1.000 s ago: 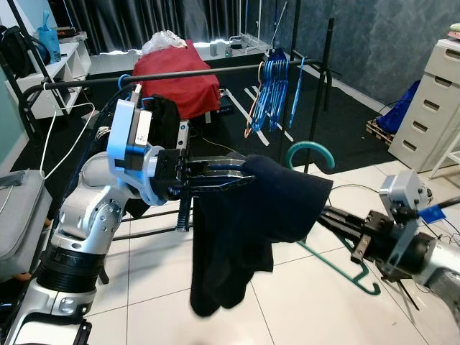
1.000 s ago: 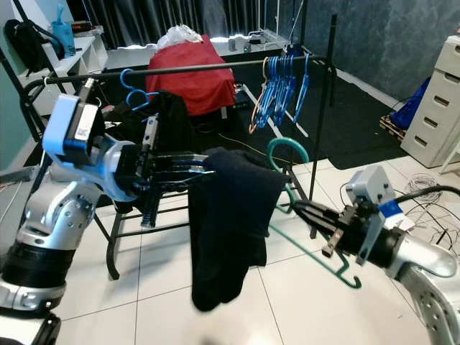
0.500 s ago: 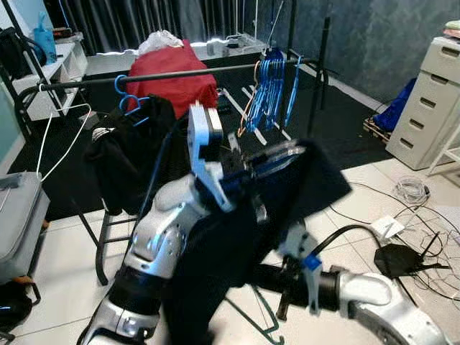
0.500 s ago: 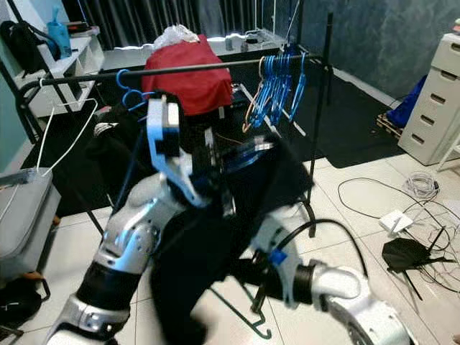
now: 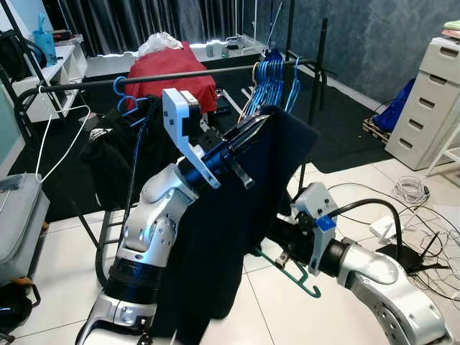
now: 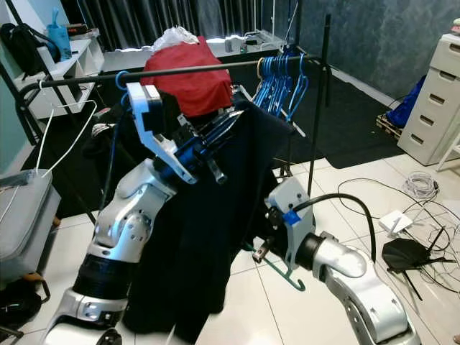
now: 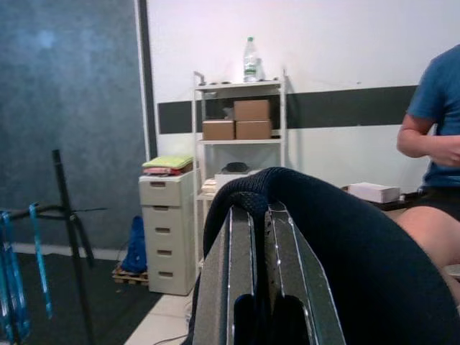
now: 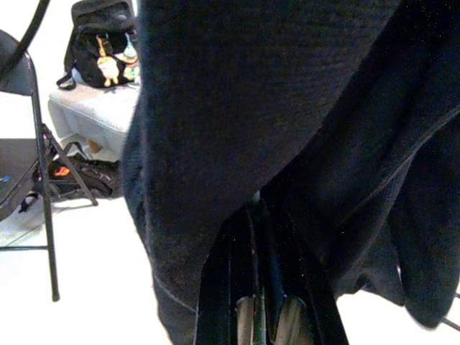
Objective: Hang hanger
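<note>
Left hand (image 5: 253, 128) pinches the dark garment (image 5: 237, 230) up near the rail (image 5: 86, 84), right hand (image 6: 260, 251) clamps the green hanger (image 6: 284, 272) beneath it; we judge mid-carry, next hook onto rail.

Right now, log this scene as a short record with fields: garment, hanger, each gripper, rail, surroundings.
garment: dark garment draped over the left gripper, hanging down toward the tiled floor
hanger: green hanger, its lower part showing below the garment near the right gripper
left gripper: left gripper raised toward the rail, fingers together under the cloth
right gripper: right gripper pushed in under the garment, shut on the green hanger
rail: black clothes rail ahead, blue hangers bunched near its right end
surroundings: white drawer unit at right; a person in the left wrist view
</note>
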Controlling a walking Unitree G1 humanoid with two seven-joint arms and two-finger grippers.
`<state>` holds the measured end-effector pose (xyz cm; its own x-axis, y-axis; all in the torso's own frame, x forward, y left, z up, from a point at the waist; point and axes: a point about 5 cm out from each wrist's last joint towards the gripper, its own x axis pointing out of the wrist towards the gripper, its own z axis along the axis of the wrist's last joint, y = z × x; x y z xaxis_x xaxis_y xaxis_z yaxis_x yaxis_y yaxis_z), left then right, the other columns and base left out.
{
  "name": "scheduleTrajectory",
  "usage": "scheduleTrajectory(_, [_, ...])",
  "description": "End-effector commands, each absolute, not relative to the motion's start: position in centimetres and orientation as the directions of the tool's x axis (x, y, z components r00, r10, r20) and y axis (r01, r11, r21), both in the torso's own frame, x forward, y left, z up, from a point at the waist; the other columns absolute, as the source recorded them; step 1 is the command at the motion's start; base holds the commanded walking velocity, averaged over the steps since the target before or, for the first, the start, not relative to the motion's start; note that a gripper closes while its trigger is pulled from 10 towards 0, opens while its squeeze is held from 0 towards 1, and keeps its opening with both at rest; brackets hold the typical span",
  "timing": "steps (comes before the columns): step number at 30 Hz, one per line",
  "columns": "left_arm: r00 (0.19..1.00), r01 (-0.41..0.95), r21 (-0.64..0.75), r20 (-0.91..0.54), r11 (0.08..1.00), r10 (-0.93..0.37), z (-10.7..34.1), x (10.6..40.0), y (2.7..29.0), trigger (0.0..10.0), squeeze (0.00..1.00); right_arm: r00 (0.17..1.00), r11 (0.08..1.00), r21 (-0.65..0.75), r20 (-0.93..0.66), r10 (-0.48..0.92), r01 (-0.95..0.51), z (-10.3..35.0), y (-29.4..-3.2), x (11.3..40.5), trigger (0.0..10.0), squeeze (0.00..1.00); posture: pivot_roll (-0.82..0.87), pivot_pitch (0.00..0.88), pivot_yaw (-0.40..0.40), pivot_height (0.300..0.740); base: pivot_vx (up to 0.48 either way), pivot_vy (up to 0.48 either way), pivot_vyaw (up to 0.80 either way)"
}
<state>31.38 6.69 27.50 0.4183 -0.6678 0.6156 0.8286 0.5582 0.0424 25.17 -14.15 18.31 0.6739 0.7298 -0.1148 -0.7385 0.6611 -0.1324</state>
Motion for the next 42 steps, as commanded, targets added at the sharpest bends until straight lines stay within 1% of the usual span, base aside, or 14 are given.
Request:
scheduleTrajectory(1, [0.477, 0.783, 0.037, 0.605, 0.621, -0.637, 27.3, 32.1, 7.2, 10.0, 0.0, 0.623, 0.608, -0.166, -0.057, 0.781, -0.777, 19.6, -13.2, 24.5, 10.0, 0.0, -0.23, 0.0, 0.066, 0.74, 0.0, 0.0, 0.0])
scheduleTrajectory(2, [0.477, 0.783, 0.037, 0.605, 0.621, -0.637, 27.3, 32.1, 7.2, 10.0, 0.0, 0.623, 0.608, -0.166, -0.057, 0.781, -0.777, 19.6, -13.2, 24.5, 10.0, 0.0, -0.23, 0.0, 0.066, 0.74, 0.0, 0.0, 0.0])
scheduleTrajectory(5, [0.588, 0.696, -0.001, 0.576, 0.718, -0.568, 26.8, 33.4, 8.3, 10.0, 0.0, 0.577, 0.552, -0.193, -0.109, 0.81, -0.811, 19.2, -12.8, 23.6, 10.0, 0.0, -0.24, 0.0, 0.067, 0.74, 0.0, 0.0, 0.0])
scheduleTrajectory(7, [0.588, 0.696, -0.001, 0.576, 0.718, -0.568, 26.8, 33.4, 8.3, 10.0, 0.0, 0.577, 0.552, -0.193, -0.109, 0.81, -0.811, 19.2, -12.8, 23.6, 10.0, 0.0, -0.24, 0.0, 0.067, 0.74, 0.0, 0.0, 0.0])
scheduleTrajectory(9, [0.683, 0.601, -0.08, 0.568, 0.795, -0.459, 26.8, 34.6, 9.8, 10.0, 0.0, 0.559, 0.527, -0.202, -0.159, 0.814, -0.825, 18.3, -12.8, 23.0, 10.0, 0.0, -0.25, 0.0, 0.069, 0.74, 0.0, 0.0, 0.0])
scheduleTrajectory(17, [0.713, 0.568, -0.18, 0.595, 0.803, -0.371, 27.3, 35.1, 11.2, 10.0, 0.0, 0.609, 0.583, -0.193, -0.133, 0.782, -0.79, 18.1, -13.2, 23.2, 10.0, 0.0, -0.25, 0.0, 0.073, 0.74, 0.0, 0.0, 0.0])
scheduleTrajectory(20, [0.704, 0.578, -0.223, 0.622, 0.785, -0.342, 27.7, 35.1, 11.6, 10.0, 0.0, 0.645, 0.625, -0.178, -0.096, 0.758, -0.76, 18.2, -13.4, 23.5, 10.0, 0.0, -0.25, 0.0, 0.072, 0.74, 0.0, 0.0, 0.0])
scheduleTrajectory(23, [0.68, 0.616, -0.349, 0.688, 0.706, -0.253, 28.7, 35.1, 13.0, 10.0, 0.0, 0.703, 0.699, -0.118, 0.017, 0.711, -0.705, 19.0, -14.2, 24.1, 10.0, 0.0, -0.24, 0.0, 0.071, 0.74, 0.0, 0.0, 0.0])
scheduleTrajectory(25, [0.68, 0.616, -0.349, 0.688, 0.706, -0.253, 28.7, 35.1, 13.0, 10.0, 0.0, 0.703, 0.699, -0.118, 0.017, 0.711, -0.705, 19.0, -14.2, 24.1, 10.0, 0.0, -0.24, 0.0, 0.071, 0.74, 0.0, 0.0, 0.0])
scheduleTrajectory(29, [0.661, 0.655, -0.468, 0.736, 0.594, -0.149, 29.2, 35.0, 14.4, 10.0, 0.0, 0.697, 0.719, -0.016, 0.231, 0.679, -0.695, 21.6, -15.0, 23.8, 10.0, 0.0, -0.24, 0.0, 0.074, 0.74, 0.0, 0.0, 0.0])
scheduleTrajectory(31, [0.661, 0.655, -0.468, 0.736, 0.594, -0.149, 29.2, 35.0, 14.4, 10.0, 0.0, 0.697, 0.719, -0.016, 0.231, 0.679, -0.695, 21.6, -15.0, 23.8, 10.0, 0.0, -0.24, 0.0, 0.074, 0.74, 0.0, 0.0, 0.0])
scheduleTrajectory(34, [0.616, 0.709, -0.476, 0.777, 0.521, -0.128, 29.7, 34.7, 14.7, 10.0, 0.0, 0.683, 0.718, 0.055, 0.363, 0.633, -0.694, 23.2, -16.0, 23.7, 10.0, 0.0, -0.24, 0.0, 0.075, 0.74, 0.0, 0.0, 0.0])
scheduleTrajectory(41, [0.591, 0.744, -0.47, 0.794, 0.474, -0.14, 29.8, 34.5, 14.7, 10.0, 0.0, 0.665, 0.699, 0.061, 0.378, 0.644, -0.712, 23.4, -16.1, 23.4, 10.0, 0.0, -0.24, 0.0, 0.076, 0.74, 0.0, 0.0, 0.0])
scheduleTrajectory(42, [0.584, 0.753, -0.468, 0.799, 0.462, -0.142, 29.8, 34.4, 14.7, 10.0, 0.0, 0.667, 0.694, 0.007, 0.283, 0.689, -0.72, 22.2, -15.6, 23.4, 10.0, 0.0, -0.25, 0.0, 0.076, 0.74, 0.0, 0.0, 0.0])
